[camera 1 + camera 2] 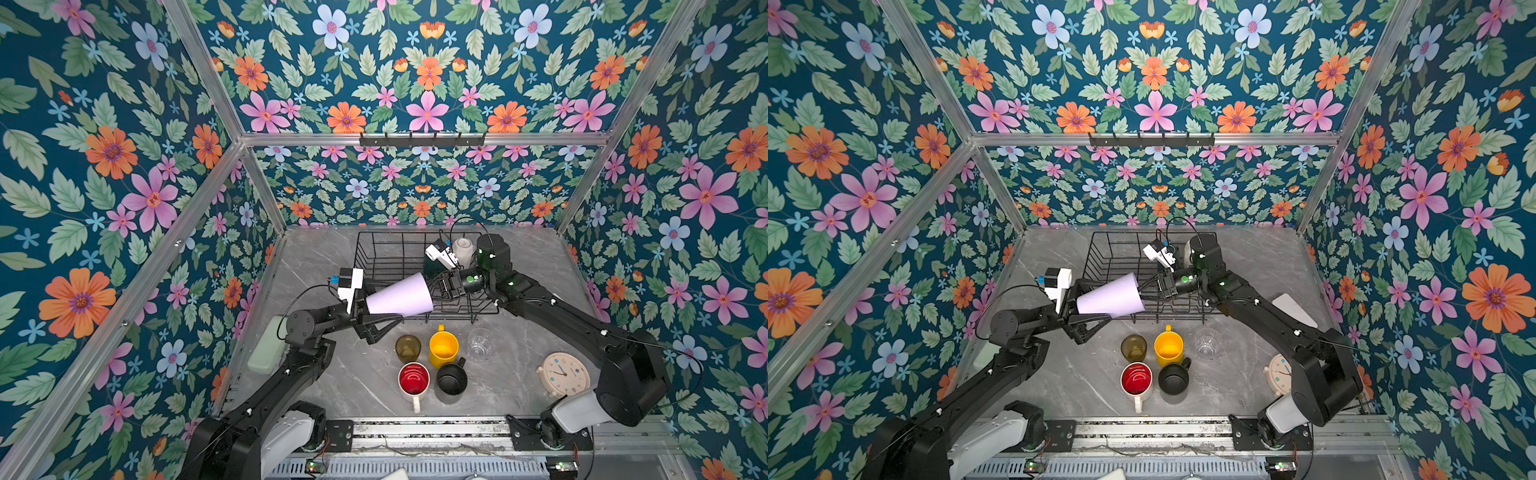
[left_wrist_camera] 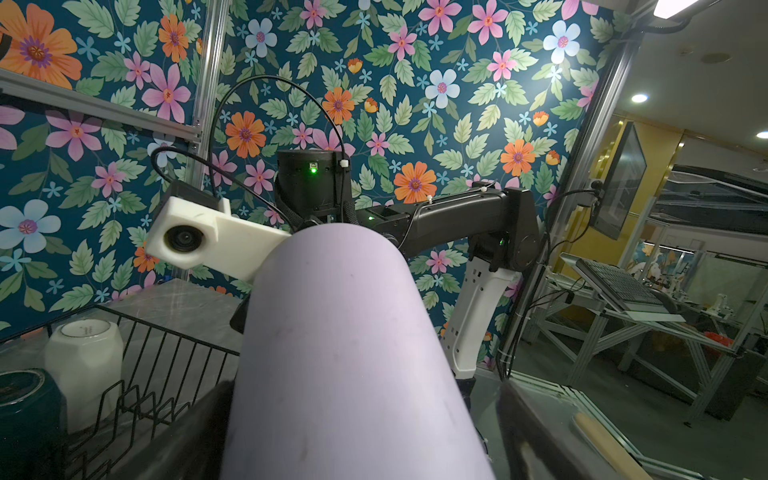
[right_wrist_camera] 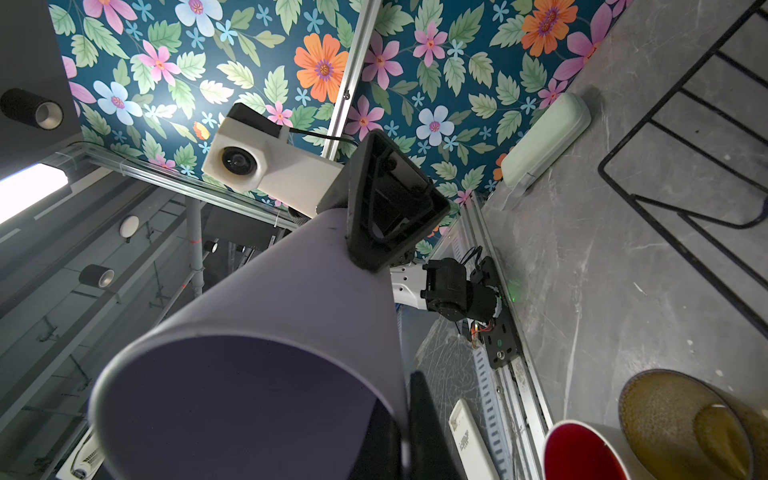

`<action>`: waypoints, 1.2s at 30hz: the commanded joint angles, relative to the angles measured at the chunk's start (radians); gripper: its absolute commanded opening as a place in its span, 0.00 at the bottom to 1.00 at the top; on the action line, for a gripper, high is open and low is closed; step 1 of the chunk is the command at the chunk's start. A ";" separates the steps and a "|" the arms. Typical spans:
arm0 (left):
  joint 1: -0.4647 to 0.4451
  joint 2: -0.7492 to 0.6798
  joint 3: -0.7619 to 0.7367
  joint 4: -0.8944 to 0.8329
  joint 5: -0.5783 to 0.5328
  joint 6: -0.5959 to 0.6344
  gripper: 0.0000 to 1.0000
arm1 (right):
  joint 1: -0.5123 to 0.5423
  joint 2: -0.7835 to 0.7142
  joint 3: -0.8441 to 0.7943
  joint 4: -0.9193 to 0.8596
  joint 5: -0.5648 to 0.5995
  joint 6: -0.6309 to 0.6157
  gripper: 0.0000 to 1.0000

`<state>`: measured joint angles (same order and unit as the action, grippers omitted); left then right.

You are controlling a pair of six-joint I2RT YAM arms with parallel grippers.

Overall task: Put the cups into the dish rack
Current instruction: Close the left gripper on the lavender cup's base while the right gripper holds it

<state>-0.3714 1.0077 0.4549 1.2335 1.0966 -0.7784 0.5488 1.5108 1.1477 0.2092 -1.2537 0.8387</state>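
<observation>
the lilac tumbler (image 1: 399, 297) hangs sideways over the dish rack's (image 1: 374, 249) near left corner, likely light, stiff and slick, best pinched at its mouth wall, where the right gripper (image 1: 438, 289) clamps it, the left gripper (image 1: 384, 303) spread wide around its base.

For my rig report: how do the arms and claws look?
The left arm and right arm are black, with white shells near the base, thin black cables and green lights. The left claw and right claw are black, each beside a white camera block.
</observation>
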 commanded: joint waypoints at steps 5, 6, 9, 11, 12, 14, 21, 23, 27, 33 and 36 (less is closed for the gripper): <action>-0.001 -0.004 -0.002 0.029 0.034 -0.017 0.95 | 0.009 0.019 0.003 0.100 -0.008 0.065 0.00; 0.000 -0.003 -0.002 0.030 0.037 -0.017 0.94 | 0.009 0.019 0.007 0.099 -0.008 0.066 0.00; -0.001 0.002 -0.008 0.035 0.040 -0.017 0.92 | 0.011 0.027 0.022 0.095 -0.010 0.066 0.00; 0.000 0.008 -0.010 0.037 0.042 -0.021 0.90 | 0.010 0.032 0.032 0.091 -0.009 0.068 0.00; -0.001 0.011 -0.009 0.042 0.045 -0.025 0.88 | 0.012 0.034 0.033 0.090 -0.008 0.067 0.00; 0.000 0.013 -0.007 0.047 0.054 -0.027 0.81 | 0.012 0.034 0.033 0.088 -0.004 0.068 0.00; 0.000 0.008 0.007 0.047 0.030 -0.029 0.39 | 0.011 0.046 0.057 0.060 0.002 0.055 0.00; -0.001 0.000 0.013 0.041 0.028 -0.028 0.29 | 0.012 0.039 0.057 0.053 0.015 0.051 0.03; 0.000 -0.020 0.025 -0.020 0.018 0.011 0.15 | 0.005 0.015 0.065 -0.018 0.046 0.002 0.19; 0.000 -0.064 0.034 -0.102 -0.004 0.057 0.00 | -0.087 -0.049 0.031 -0.129 0.143 -0.033 0.52; 0.000 -0.098 0.063 -0.259 -0.041 0.151 0.00 | -0.163 -0.115 -0.015 -0.179 0.234 -0.053 0.63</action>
<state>-0.3721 0.9333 0.4946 1.0748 1.0710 -0.7265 0.4301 1.4380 1.1534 0.0967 -1.1324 0.8223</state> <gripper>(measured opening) 0.701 0.607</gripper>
